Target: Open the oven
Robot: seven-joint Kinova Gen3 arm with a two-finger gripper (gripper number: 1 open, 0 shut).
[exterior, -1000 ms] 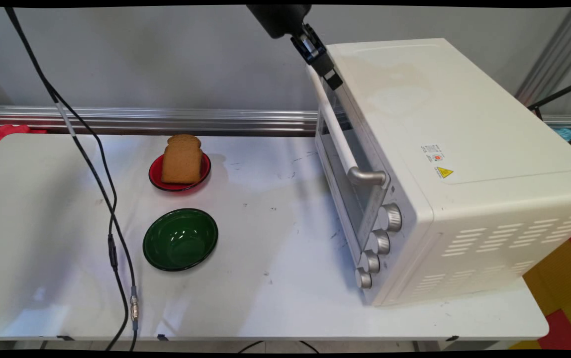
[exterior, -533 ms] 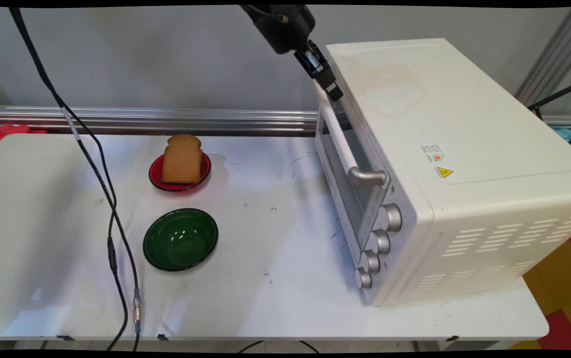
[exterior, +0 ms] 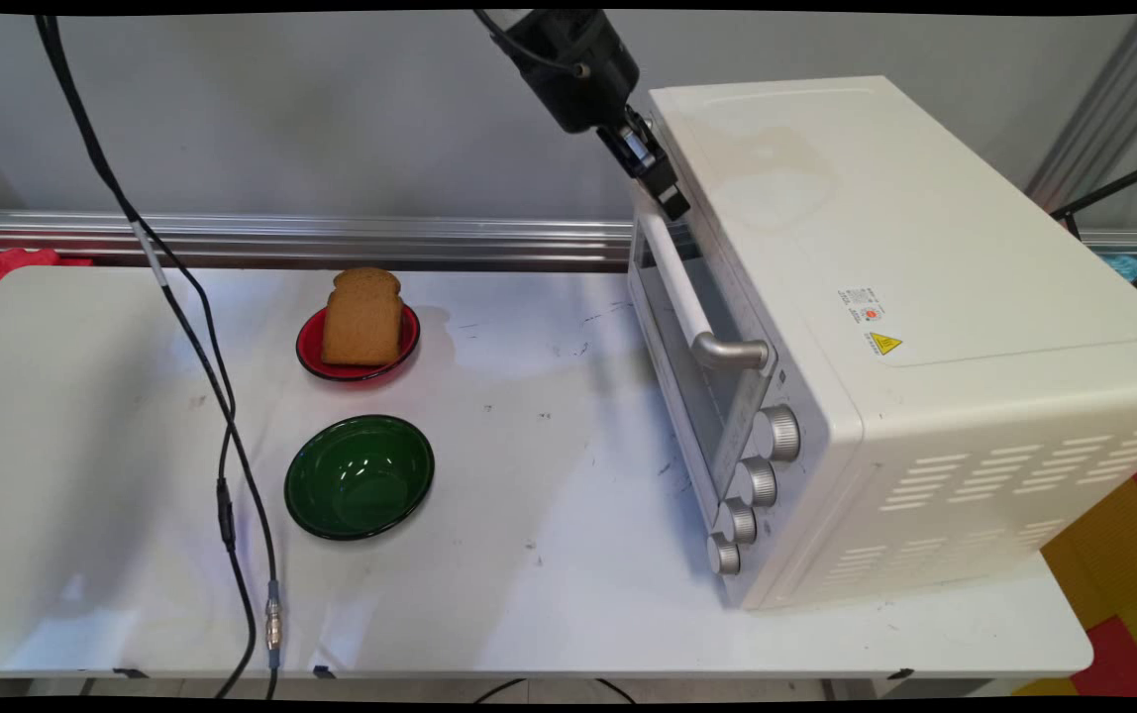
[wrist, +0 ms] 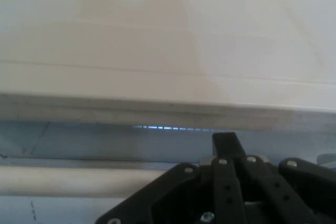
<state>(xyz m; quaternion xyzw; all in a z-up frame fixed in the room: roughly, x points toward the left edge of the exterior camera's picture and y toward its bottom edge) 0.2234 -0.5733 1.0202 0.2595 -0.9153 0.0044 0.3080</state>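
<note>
My black gripper (exterior: 672, 203) hangs at the far upper corner of the cream toaster oven (exterior: 885, 297), right by the top edge of its glass door (exterior: 687, 347). The fingers are shut, with nothing between them. In the hand view my gripper (wrist: 226, 141) points at the seam between the oven's top and its door. The white door handle (wrist: 79, 181) runs just below and to the left of the tip. In the main view the handle (exterior: 682, 292) slants down to a silver bracket. The door looks closed.
A slice of brown bread (exterior: 361, 317) stands on a red plate (exterior: 405, 352) at the table's middle back. An empty green bowl (exterior: 359, 477) sits in front of it. Black cables (exterior: 222, 436) hang at the left. Several silver knobs (exterior: 755, 482) line the oven's front.
The gripper has come down and to the right along the oven's upper front edge, closer to the far end of the handle. Bread, plate, bowl and oven have stayed put.
</note>
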